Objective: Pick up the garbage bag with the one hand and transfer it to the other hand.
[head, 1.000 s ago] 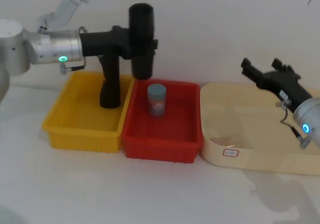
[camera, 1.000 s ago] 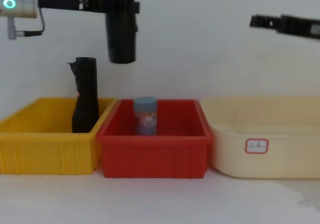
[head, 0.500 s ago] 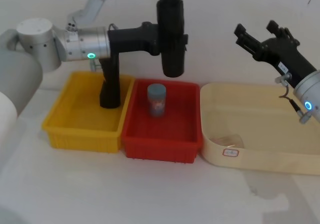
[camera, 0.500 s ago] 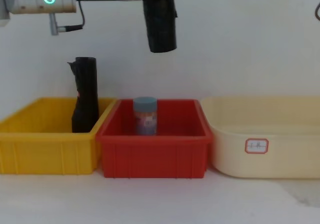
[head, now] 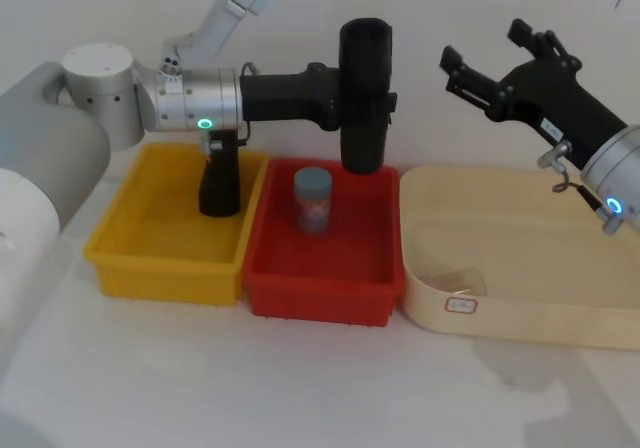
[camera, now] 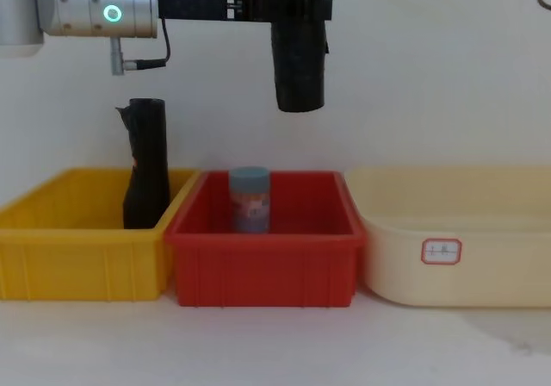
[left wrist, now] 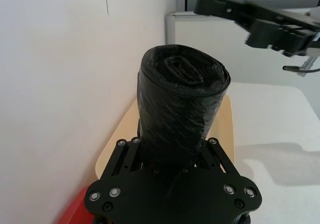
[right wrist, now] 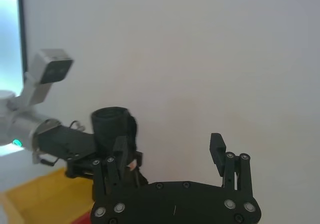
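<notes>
The left end effector (head: 352, 98), clamped around the middle of the garbage bag roll (head: 366, 63), holds it upright above the red bin (head: 320, 290), likely leaving its ends free for handover. The right end effector (head: 481, 48) hovers at its 3 o'clock, fingers spread.

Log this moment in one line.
left end effector: shut on garbage bag, aloft | right end effector: open, apart | handover: pending
</notes>
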